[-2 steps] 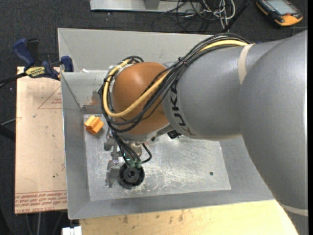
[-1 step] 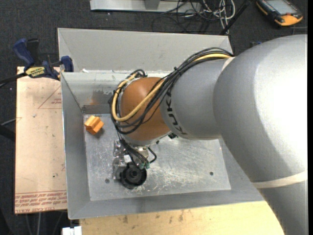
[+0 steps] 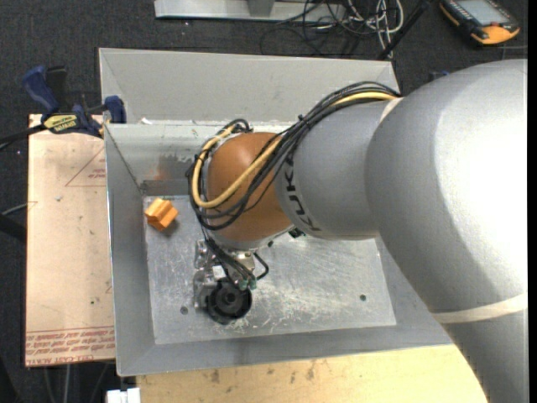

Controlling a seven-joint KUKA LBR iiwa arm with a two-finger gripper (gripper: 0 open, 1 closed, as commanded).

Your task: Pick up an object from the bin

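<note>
My gripper (image 3: 213,273) hangs below the arm's wrist, low over the front left part of the bin floor. The black round thing (image 3: 227,303) at the gripper's lower end is its own suction cup. Whether the gripper holds anything cannot be told from this angle. A small orange block (image 3: 161,214) lies on the floor near the bin's left wall, well apart from the gripper, up and to the left of it.
The arm, with its orange cover and cables, reaches in from the right and hides the middle and back of the bin. Bare scratched floor shows to the right of the gripper and along the front wall.
</note>
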